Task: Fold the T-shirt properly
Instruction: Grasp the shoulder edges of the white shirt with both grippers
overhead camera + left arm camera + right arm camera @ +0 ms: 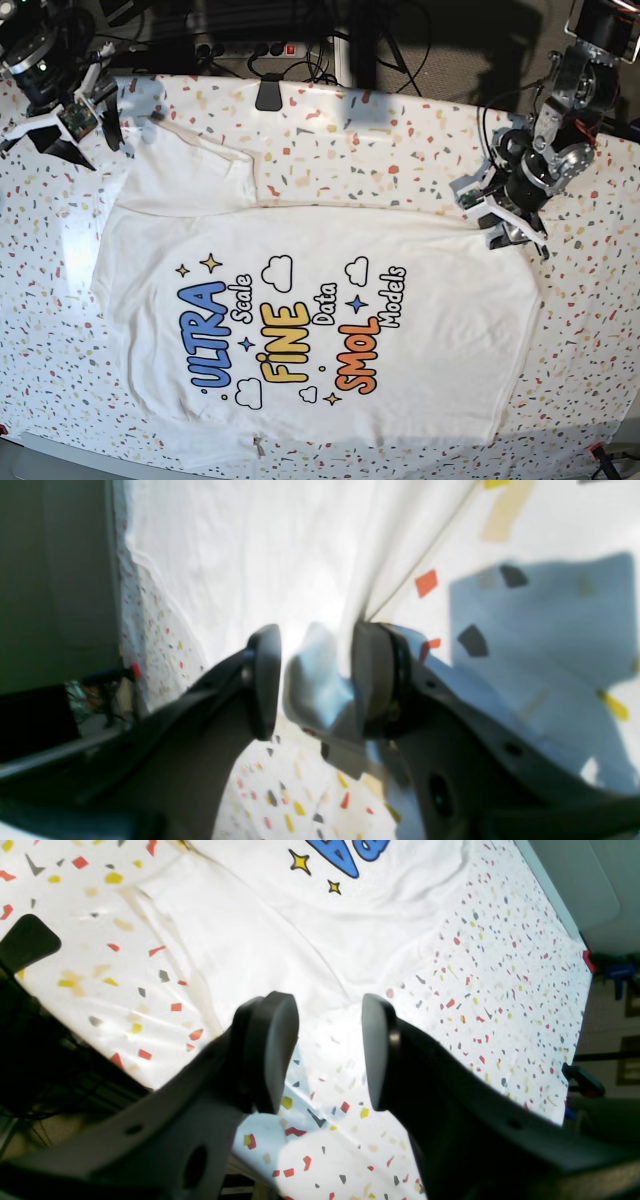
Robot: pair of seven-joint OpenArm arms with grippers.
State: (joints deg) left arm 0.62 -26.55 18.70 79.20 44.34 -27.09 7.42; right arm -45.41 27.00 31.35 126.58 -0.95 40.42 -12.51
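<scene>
While shirt (320, 320) lies print-up across desk (600, 330), left hand (315, 680) sits at its corner, jaws part-open, fold seemingly between; right hand (330, 1050) open, empty, farther off.

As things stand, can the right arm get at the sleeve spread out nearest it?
Probably yes. The right gripper hangs open and empty just off the T-shirt, whose near sleeve lies flat on the tablecloth with nothing over or between them.
</scene>
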